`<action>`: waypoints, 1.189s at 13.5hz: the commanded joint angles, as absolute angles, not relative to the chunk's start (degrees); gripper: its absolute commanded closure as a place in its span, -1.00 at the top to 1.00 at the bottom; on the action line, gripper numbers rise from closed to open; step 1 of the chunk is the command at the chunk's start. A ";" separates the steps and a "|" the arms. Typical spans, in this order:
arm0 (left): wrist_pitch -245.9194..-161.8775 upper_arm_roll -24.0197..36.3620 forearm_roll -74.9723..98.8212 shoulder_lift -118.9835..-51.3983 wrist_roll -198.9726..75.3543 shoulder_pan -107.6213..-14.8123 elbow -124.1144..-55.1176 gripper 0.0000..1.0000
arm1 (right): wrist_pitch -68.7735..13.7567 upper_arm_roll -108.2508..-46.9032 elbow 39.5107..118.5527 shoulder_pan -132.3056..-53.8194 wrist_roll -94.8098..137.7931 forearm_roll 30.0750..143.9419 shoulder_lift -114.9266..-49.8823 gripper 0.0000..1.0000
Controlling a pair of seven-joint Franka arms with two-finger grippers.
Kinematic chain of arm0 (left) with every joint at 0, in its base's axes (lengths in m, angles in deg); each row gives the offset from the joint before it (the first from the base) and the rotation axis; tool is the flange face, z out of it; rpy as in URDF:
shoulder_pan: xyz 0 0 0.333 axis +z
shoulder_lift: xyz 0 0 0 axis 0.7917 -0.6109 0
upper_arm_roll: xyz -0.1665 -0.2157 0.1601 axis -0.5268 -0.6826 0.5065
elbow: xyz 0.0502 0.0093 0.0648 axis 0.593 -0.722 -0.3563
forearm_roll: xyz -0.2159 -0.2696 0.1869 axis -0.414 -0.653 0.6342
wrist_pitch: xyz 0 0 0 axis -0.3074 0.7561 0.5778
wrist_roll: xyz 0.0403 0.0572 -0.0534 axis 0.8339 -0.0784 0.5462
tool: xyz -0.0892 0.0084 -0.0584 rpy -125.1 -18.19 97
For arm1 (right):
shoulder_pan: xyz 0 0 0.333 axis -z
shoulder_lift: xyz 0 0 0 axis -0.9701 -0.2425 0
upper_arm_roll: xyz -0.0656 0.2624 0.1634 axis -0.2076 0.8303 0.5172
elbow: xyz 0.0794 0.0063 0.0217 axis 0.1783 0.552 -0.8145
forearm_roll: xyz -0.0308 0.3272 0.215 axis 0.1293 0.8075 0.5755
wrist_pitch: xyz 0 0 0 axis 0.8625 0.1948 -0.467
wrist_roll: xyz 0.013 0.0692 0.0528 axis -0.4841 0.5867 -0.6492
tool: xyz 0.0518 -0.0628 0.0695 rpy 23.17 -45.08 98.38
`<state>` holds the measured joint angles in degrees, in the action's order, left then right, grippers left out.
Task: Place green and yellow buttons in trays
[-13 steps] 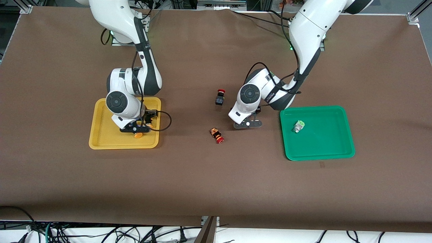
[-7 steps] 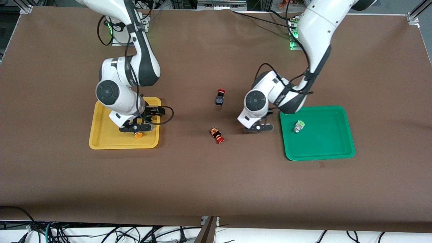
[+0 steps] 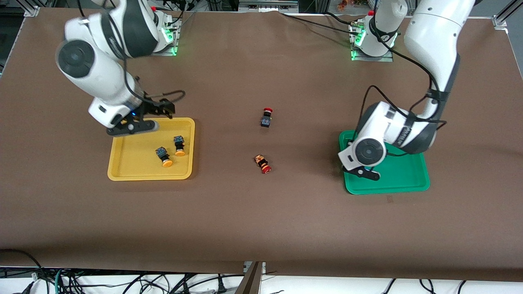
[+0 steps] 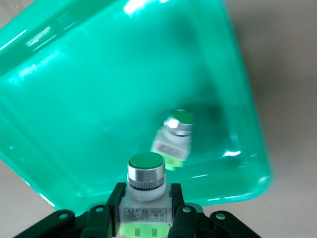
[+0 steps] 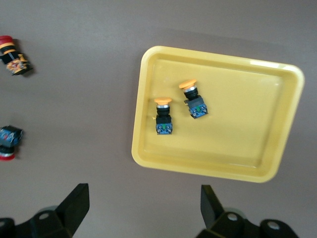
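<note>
My left gripper (image 3: 367, 173) is over the green tray (image 3: 404, 175), at its corner toward the right arm's end. It is shut on a pale green button (image 4: 145, 183) with a silver-white body, held cap forward. A second green button (image 4: 176, 136) lies in the green tray (image 4: 74, 99); my arm hides it in the front view. My right gripper (image 3: 132, 127) is open and empty, raised over the yellow tray's (image 3: 130, 163) farther rim. Two yellow-capped buttons (image 3: 163, 156) (image 3: 179, 145) lie in that tray. The right wrist view shows them too (image 5: 163, 116) (image 5: 194, 99).
Two red-capped dark switches are on the brown table between the trays, one (image 3: 266, 117) farther from the front camera, one (image 3: 262, 163) nearer and lying on its side. The right wrist view shows both (image 5: 12, 62) (image 5: 9, 141).
My right gripper has risen from low in the yellow tray, uncovering both yellow buttons. My left gripper has moved from the table beside the green tray to over it.
</note>
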<state>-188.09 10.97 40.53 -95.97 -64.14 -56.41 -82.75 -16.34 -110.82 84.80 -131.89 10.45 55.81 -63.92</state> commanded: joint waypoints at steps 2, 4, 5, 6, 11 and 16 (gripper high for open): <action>-197.36 10.08 41.22 -97.97 -83.76 -47.79 -85.70 -0.57 | -8.67 -99.78 78.55 -118.75 10.22 53.77 -61.93 0.99; -198.27 9.64 40.69 -98.42 -86.18 -46.10 -85.62 0.99 | -7.96 -85.38 77.39 -103.99 10.74 52.89 -61.75 0.99; -198.01 9.56 40.69 -97.90 -85.84 -46.45 -85.62 1.00 | -7.43 -79.13 76.96 -97.39 10.92 52.10 -61.67 0.99; -197.83 8.95 40.69 -96.93 -85.84 -46.54 -85.36 1.00 | -6.90 -73.07 76.52 -91.23 10.92 51.75 -61.40 0.99; -188.09 7.09 30.42 -79.82 -81.56 -46.19 -82.29 1.00 | -2.25 -70.54 77.48 -84.93 13.21 51.13 -57.71 0.99; -171.74 10.15 23.15 -70.75 -75.48 -46.36 -71.04 1.00 | -2.06 -70.63 76.60 -85.02 13.65 51.04 -57.88 0.99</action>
<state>-175.90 7.48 27.79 -71.53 -77.57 -46.32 -75.04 -2.86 -71.09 77.28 -85.38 12.88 51.86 -58.01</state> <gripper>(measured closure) 0.000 0.004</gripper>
